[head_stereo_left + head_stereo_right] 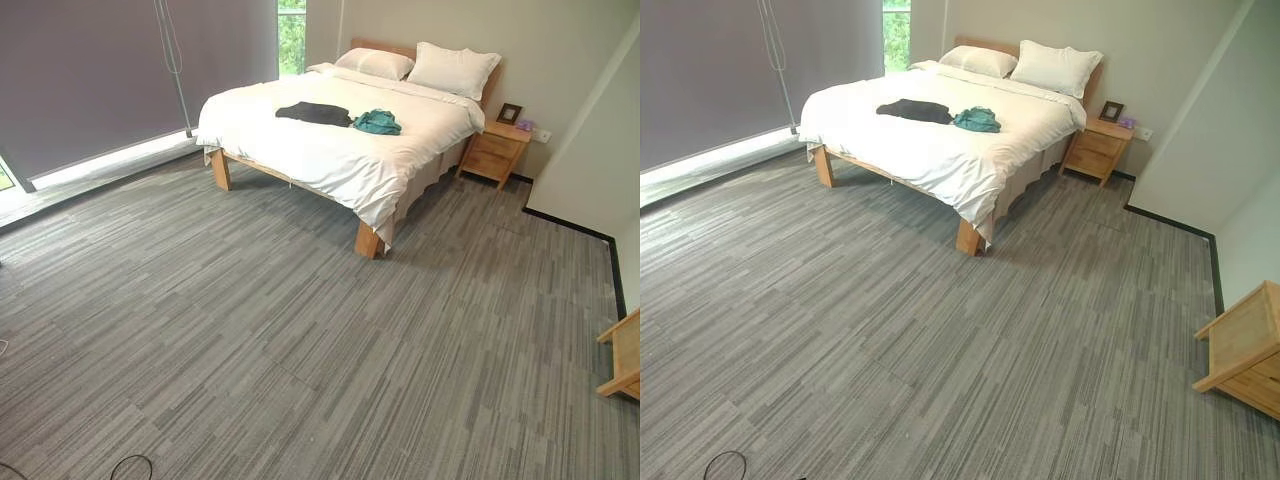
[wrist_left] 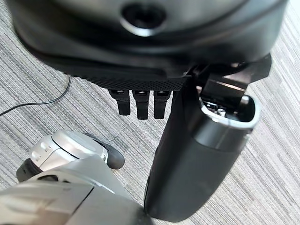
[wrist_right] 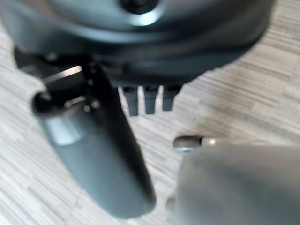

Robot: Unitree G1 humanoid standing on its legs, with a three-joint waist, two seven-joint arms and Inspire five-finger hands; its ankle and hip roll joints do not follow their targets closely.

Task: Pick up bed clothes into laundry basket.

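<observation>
Clothes, dark garment (image 1: 314, 113) and teal garment (image 1: 377, 122) on bed (image 1: 340, 160), left hand (image 2: 187, 154) and right hand (image 3: 98, 154) hanging empty, fingers relaxed

Left hand (image 2: 187, 140) and right hand (image 3: 108, 154) hang empty, fingers straight, thumbs extended, each dark bulk along its frame's top edge.

A: Count on the bed (image 1: 330, 150)?
B: Two garments: one black (image 1: 314, 113), one teal (image 1: 377, 122). Two pillows (image 1: 452, 68) at its head. One nightstand (image 1: 495, 150) beside it.
</observation>
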